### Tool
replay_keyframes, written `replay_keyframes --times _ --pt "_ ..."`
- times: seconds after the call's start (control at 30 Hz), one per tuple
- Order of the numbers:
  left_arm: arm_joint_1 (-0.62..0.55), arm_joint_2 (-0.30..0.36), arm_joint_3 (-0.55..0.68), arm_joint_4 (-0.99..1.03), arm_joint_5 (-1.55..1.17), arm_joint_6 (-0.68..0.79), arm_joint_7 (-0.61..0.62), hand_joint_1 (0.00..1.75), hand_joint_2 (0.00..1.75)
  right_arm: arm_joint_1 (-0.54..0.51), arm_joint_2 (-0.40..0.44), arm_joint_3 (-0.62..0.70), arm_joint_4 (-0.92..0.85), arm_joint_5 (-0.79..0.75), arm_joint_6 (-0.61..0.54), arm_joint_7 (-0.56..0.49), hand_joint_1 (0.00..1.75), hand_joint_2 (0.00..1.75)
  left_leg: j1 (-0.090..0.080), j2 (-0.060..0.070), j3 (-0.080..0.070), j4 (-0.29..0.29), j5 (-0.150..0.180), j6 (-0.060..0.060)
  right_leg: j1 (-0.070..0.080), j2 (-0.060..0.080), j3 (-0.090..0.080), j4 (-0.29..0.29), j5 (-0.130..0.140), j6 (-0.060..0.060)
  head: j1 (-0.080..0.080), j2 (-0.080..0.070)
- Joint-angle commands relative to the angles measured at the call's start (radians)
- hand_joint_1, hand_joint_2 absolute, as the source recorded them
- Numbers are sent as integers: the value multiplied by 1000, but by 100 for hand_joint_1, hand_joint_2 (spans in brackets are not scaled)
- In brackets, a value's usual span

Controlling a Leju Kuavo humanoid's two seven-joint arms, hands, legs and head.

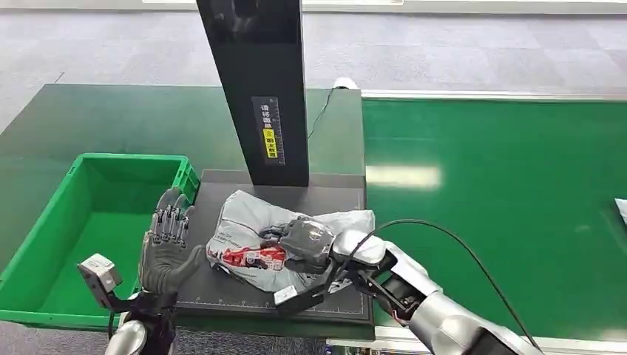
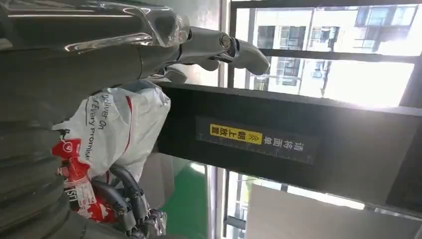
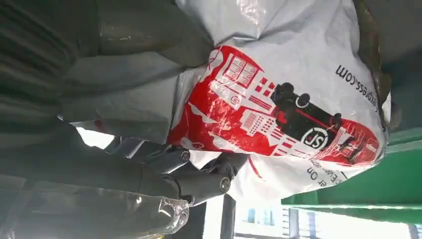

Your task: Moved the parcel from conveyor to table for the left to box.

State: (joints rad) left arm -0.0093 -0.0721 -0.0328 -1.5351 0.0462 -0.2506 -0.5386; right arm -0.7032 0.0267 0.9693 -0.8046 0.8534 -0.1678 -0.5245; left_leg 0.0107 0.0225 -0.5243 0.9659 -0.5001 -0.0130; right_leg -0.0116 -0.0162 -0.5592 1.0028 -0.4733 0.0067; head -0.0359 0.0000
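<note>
Where the head view begins at its left edge, a green crate point(image 1: 89, 222) sits open-topped on the dark green table point(image 1: 111, 118), its right wall just beside a black mat point(image 1: 222, 292) at the table's front edge; it is probably the box meant to receive the parcel. Between the crate and the mat, the left hand point(image 1: 168, 248) stands upright with its palm turned toward the mat's middle and its fingers spread apart, holding nothing, which reads as a hand waiting to take over. On the mat, nearer its front edge than its back, lies the parcel point(image 1: 255, 233), a crumpled grey-white courier bag with a red printed picture. The right hand point(image 1: 303, 242) rests on top of the parcel's right half, fingers curled down over the plastic; the right wrist view shows the bag pressed close against that hand, so it appears to be gripping it, likely just setting it down. A black post point(image 1: 255, 81) with a yellow label rises from the mat's back edge. To the right lies the bright green conveyor point(image 1: 503, 200), with the right arm reaching in across its near corner.
</note>
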Motion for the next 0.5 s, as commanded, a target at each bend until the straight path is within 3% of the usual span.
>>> replay_keyframes --times 0.03,0.1,0.13,0.2,0.23,0.5 --pt "-47 29 -33 89 7 -8 -5 0 175 -17 42 47 138 -17 -104 -40 175 175 0 -3 0 -2 1 1 0 0 1 -2 1 0 0 0" --pt "-54 34 -40 97 8 -9 -5 0 175 -23 55 40 150 -16 -154 -18 168 175 0 -1 0 -1 1 0 0 0 0 0 0 0 0 0" --pt "-54 36 -41 97 5 -9 -4 0 175 -23 56 33 149 -21 -161 -13 105 175 0 -2 0 -1 1 1 0 0 0 -1 1 0 0 0" --pt "-53 36 -41 97 5 -9 -4 0 175 -25 56 33 150 -21 -160 -13 105 175 0 -2 -1 0 1 0 0 0 0 0 1 0 0 0" --pt "-49 43 -46 94 -5 -12 -1 0 175 -26 54 26 146 -20 -180 -6 0 175 0 -3 -1 -1 2 1 0 0 0 -1 1 0 0 0" --pt "-54 68 -98 130 -124 -15 12 0 175 -18 14 -66 33 -74 -232 11 0 175 0 -4 -2 0 1 1 0 -1 -1 -1 1 0 0 0"
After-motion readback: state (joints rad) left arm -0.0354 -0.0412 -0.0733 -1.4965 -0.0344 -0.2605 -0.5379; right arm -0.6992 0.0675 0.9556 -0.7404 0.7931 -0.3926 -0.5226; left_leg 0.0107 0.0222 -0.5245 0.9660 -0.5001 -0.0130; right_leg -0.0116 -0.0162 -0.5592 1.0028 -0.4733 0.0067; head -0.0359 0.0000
